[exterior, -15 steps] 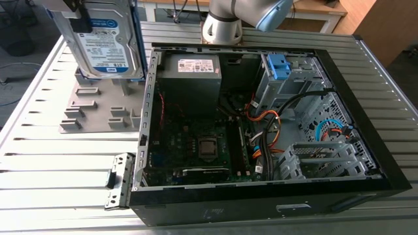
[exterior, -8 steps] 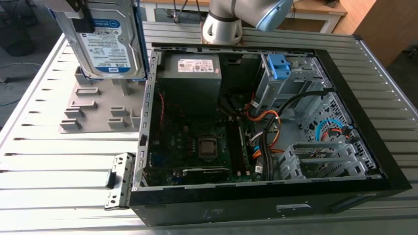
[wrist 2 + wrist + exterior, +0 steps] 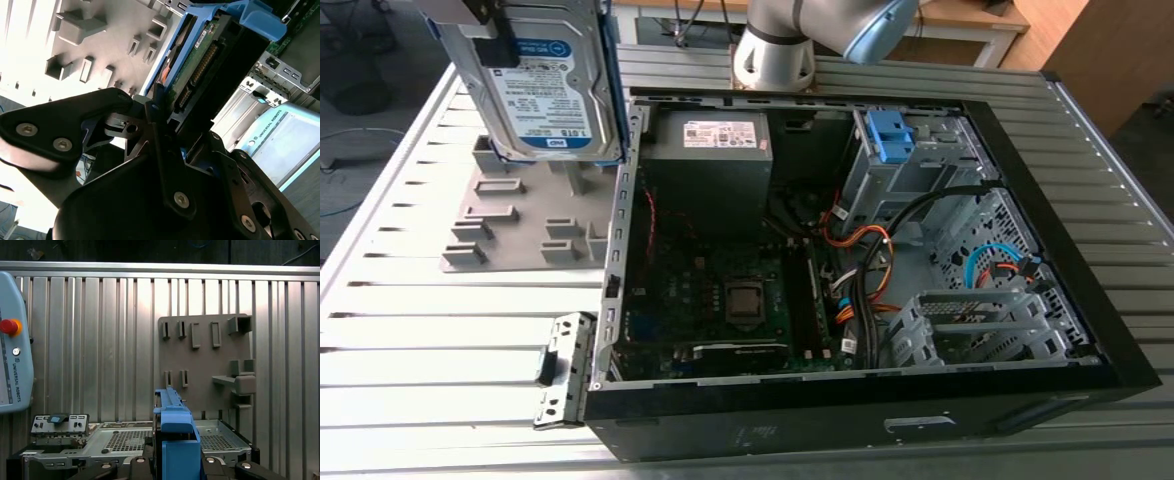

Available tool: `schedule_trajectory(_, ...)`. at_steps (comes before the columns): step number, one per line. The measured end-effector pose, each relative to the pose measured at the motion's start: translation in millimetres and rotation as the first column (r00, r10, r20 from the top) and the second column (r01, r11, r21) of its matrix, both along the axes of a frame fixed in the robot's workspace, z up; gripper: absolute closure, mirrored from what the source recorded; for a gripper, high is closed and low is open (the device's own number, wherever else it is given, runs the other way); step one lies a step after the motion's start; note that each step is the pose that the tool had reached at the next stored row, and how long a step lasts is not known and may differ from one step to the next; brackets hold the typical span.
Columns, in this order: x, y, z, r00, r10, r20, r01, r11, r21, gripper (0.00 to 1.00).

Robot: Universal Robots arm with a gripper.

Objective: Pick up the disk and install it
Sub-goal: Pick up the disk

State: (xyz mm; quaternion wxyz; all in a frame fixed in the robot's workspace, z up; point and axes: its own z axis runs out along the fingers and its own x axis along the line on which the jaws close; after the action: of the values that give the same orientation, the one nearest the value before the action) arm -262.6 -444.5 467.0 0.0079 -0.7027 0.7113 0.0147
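The disk [image 3: 547, 85], a silver drive with a white-and-blue label in a blue bracket, hangs upright in the air at the exterior view's upper left. It is above the grey holder plate [image 3: 520, 215] and beside the open computer case [image 3: 854, 400]. My gripper [image 3: 165, 125] is shut on the disk [image 3: 200, 60], its black fingers [image 3: 100, 110] clamping the drive's flat faces. In the first wrist view the blue bracket [image 3: 175, 440] stands edge-on between the fingertips, over the slatted table.
Inside the case sit a grey power-supply box [image 3: 710, 135], a metal drive cage with a blue latch [image 3: 890, 135], the motherboard [image 3: 720, 300] and loose cables [image 3: 867, 270]. The arm's base [image 3: 777, 55] stands behind the case. A teach pendant [image 3: 12, 345] lies on the table.
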Motion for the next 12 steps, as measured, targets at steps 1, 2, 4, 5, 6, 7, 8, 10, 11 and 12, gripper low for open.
schedule_trajectory(1,0.5,0.0,0.1,1.0,0.0,-0.0001,0.0,1.0,-0.0001,0.64)
schedule_trajectory(2,1.0,0.0,0.0,1.0,0.0,0.0,0.0,1.0,-0.0001,0.64)
schedule_trajectory(4,2.0,0.0,0.0,1.0,0.0,0.0,0.0,1.0,0.0,0.64)
schedule_trajectory(5,2.5,0.0,0.0,1.0,0.0,0.0,0.0,1.0,-0.0001,0.64)
schedule_trajectory(6,3.1,0.0,0.0,1.0,0.0,0.0,0.0,1.0,-0.0001,0.64)
schedule_trajectory(7,3.7,0.0,0.0,1.0,0.0,0.0,0.0,1.0,-0.0001,0.64)
schedule_trajectory(8,4.4,0.0,0.0,1.0,0.0,-0.0001,0.0,1.0,-0.0001,0.64)
schedule_trajectory(10,5.9,0.0,0.0,1.0,0.0,0.0,0.0,1.0,-0.0002,0.64)
schedule_trajectory(11,6.6,0.0,0.0,1.0,0.0,0.0,0.0,1.0,-0.0001,0.64)
schedule_trajectory(12,7.4,0.0,0.0,1.0,0.0,0.0,0.0,1.0,-0.0001,0.64)
